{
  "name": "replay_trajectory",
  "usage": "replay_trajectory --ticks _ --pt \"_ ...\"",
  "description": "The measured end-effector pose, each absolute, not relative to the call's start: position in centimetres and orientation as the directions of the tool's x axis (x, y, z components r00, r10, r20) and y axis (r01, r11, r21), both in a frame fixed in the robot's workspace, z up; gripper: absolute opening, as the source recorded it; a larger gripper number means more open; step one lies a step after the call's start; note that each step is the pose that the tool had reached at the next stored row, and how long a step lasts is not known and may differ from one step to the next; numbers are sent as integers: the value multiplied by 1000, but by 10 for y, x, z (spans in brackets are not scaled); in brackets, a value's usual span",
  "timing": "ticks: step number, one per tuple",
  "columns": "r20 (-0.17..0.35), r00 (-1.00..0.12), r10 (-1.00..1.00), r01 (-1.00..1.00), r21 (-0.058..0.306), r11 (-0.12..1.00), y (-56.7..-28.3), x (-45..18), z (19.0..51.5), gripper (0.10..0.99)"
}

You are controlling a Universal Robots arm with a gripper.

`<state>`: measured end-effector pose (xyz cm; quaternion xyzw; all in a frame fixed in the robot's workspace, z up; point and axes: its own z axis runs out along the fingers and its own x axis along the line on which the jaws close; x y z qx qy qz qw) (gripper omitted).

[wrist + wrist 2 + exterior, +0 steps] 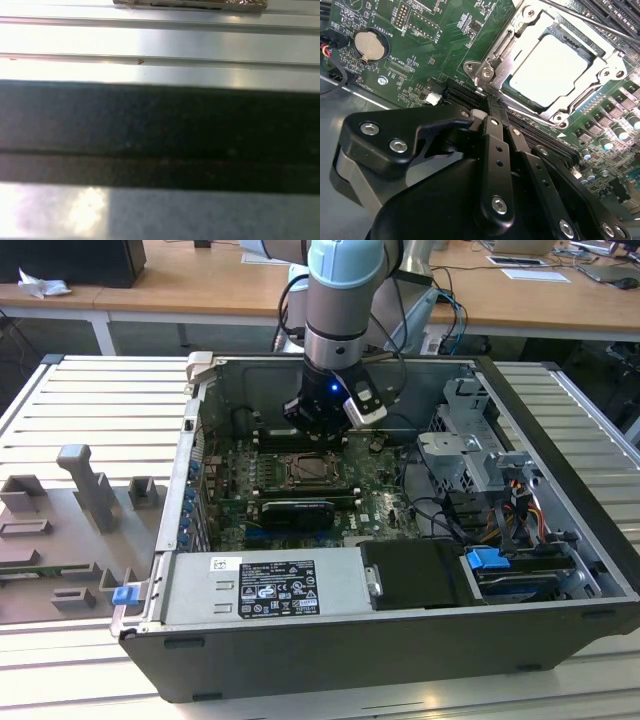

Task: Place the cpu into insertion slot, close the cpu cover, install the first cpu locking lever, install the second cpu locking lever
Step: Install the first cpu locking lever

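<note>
The cpu point(554, 67) lies flat in the insertion slot point(305, 470), its pale silver top showing through the cut-out. Down over it sits the cpu cover point(511, 41), a silver frame with screws at its corners. A thin metal locking lever point(590, 22) runs along one side of the socket. My gripper point(489, 102) is shut with nothing between its black fingers, and its tips hover close to the socket corner with the lever hook point(487, 74). In the exterior view the gripper point(318, 435) hangs inside the open computer case, just above the socket.
A coin battery point(370, 45) and a long black slot point(540, 132) flank the socket on the green board. The power supply point(270, 585), drive cage point(470, 445) and cables point(440, 515) crowd the case. Grey fixtures point(90, 490) stand on the ribbed table point(160, 40).
</note>
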<state>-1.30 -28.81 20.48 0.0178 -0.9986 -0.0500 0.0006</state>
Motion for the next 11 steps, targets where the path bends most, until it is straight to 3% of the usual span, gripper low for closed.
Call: replay_trajectory --ticks 11 --pt "0 -999 -34 -34 84 996 -288 -13 203 106"
